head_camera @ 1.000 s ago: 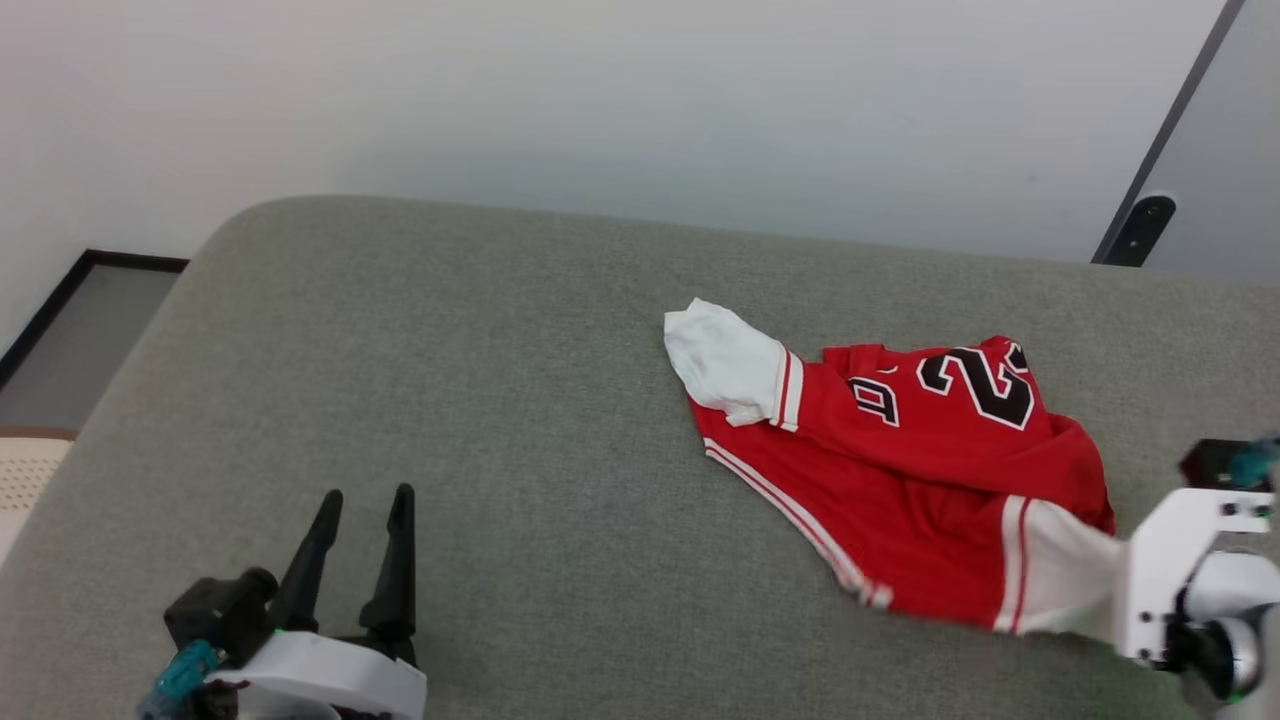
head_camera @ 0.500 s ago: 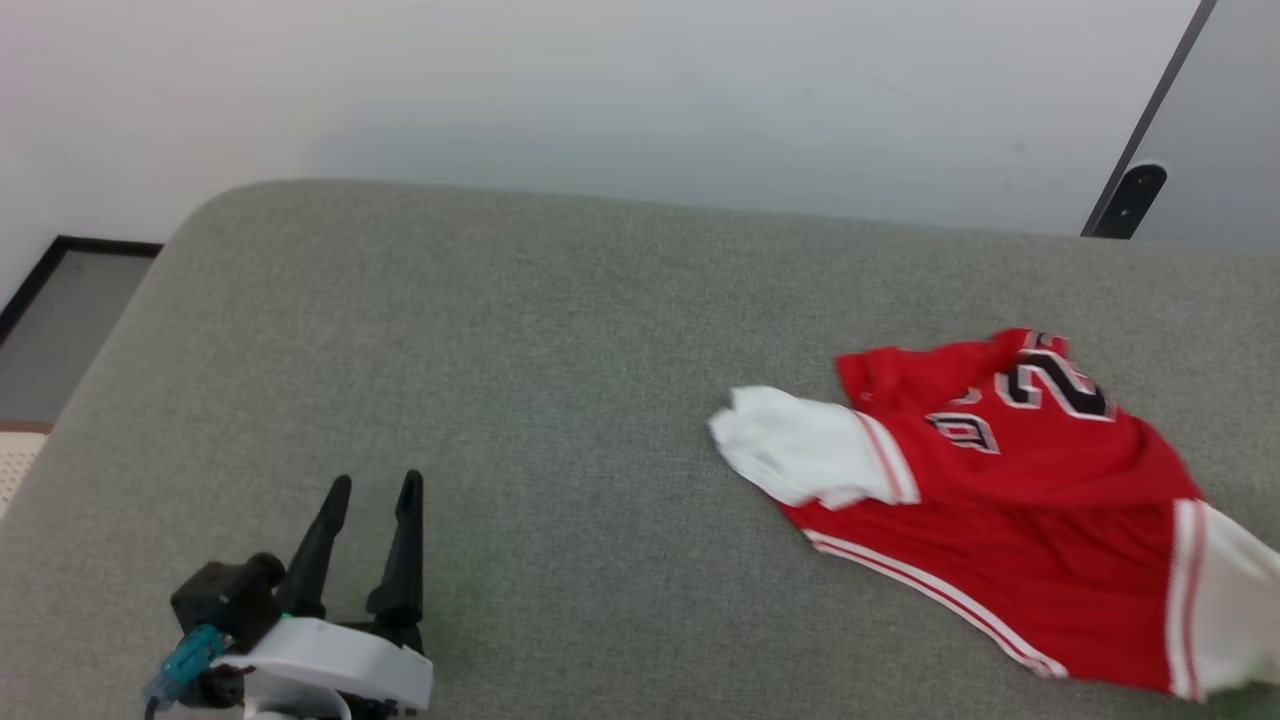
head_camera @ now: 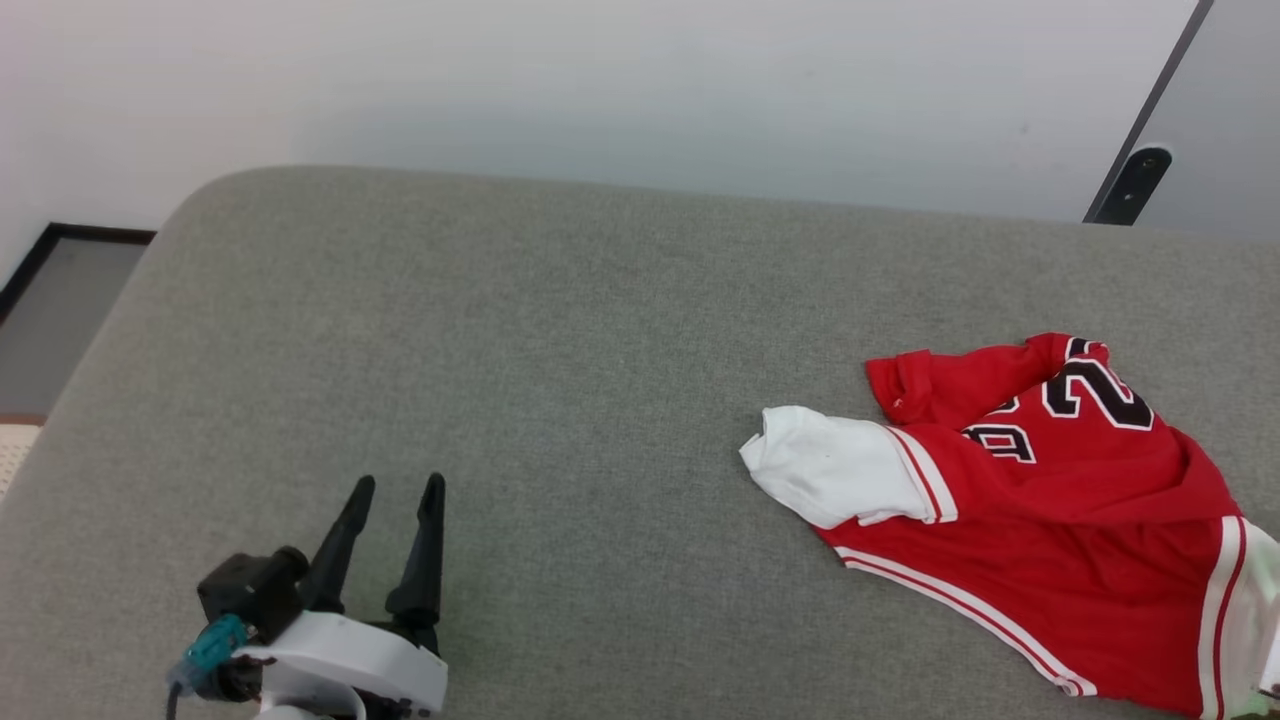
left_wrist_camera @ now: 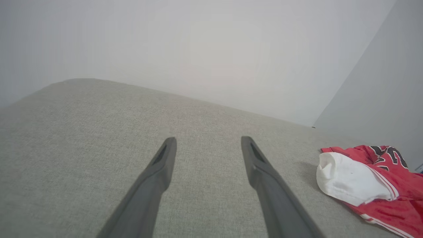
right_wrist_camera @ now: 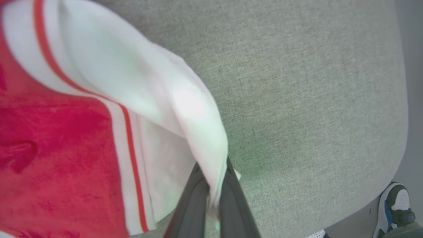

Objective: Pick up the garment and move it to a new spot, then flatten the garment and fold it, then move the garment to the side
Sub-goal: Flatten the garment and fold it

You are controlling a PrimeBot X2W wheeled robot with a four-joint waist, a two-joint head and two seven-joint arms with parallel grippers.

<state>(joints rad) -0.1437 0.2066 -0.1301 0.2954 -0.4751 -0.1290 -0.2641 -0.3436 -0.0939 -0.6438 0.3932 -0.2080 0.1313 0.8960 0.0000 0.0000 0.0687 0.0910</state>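
The garment, a red jersey with white sleeves, striped trim and black numbers, lies crumpled at the right of the grey padded surface. One white sleeve points left; the other runs off the head view's right edge. In the right wrist view that sleeve is pinched between my right gripper's dark fingers, which are shut on it. My left gripper rests open at the lower left, far from the jersey, nothing between its fingers. The jersey shows to its right.
A pale wall stands behind the padded surface, with a dark door frame at the upper right. Dark-edged floor lies past the left end. A person's shoe stands on the floor beyond the surface's rounded edge.
The head camera has shifted. The garment has been dragged rightward across the surface and its folds have changed, with the held sleeve leading. The left gripper stays open in place.
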